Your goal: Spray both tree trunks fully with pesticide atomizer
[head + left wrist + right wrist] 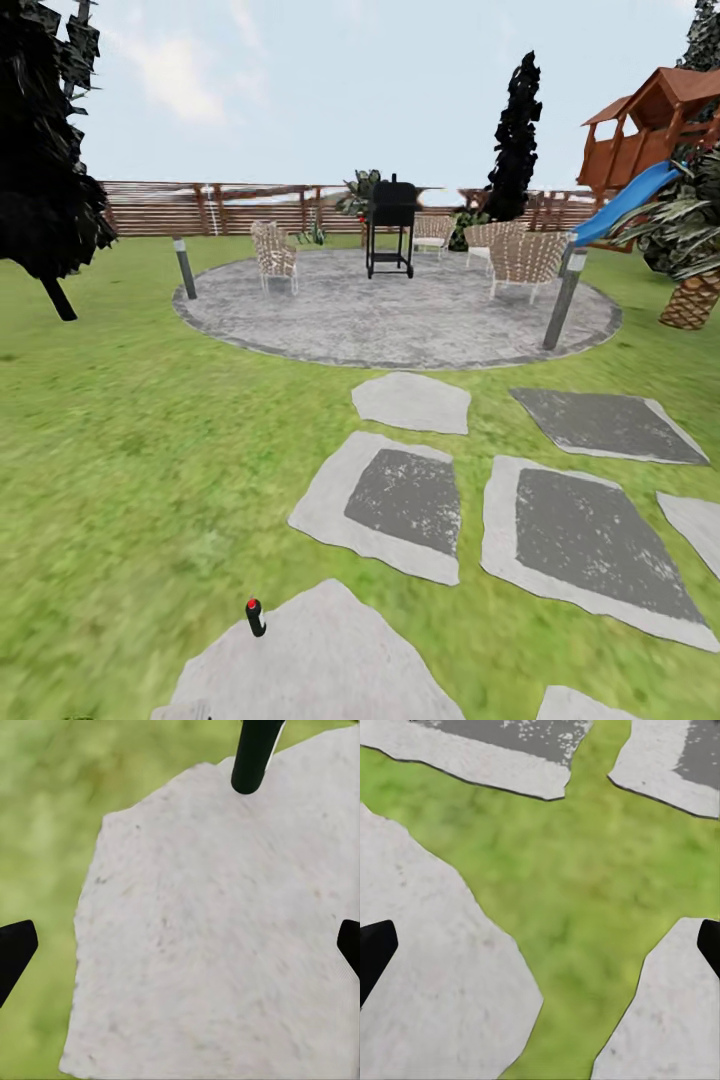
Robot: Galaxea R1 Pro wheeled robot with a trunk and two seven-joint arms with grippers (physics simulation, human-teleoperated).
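At the far left of the head view a dark cypress-like tree (40,150) leans over the lawn (130,430); it is not a trunk to spray, and steering toward it would waste the run. Just right of that, low in the view, the pesticide atomizer (255,617) stands upright with a red top at the left edge of the nearest paving stone (320,660), where stone meets grass. In the left wrist view the left tool (180,945) hangs wide open over the pale stone, its two dark fingertips (15,949) at either edge, and the atomizer's dark body (255,754) sits beyond the tips, not between them. A blunt approach could topple the slim bottle onto the grass. The right tool (540,945) is likewise spread wide over a grass seam between stones, holding nothing. Farther right lie the round patio (400,315), the grill (391,228), wicker chairs (525,260) and, at the edge, the playhouse (660,130) and a scaly palm (692,295). No pale mottled trunk is visible, so the trees must be found afterwards.
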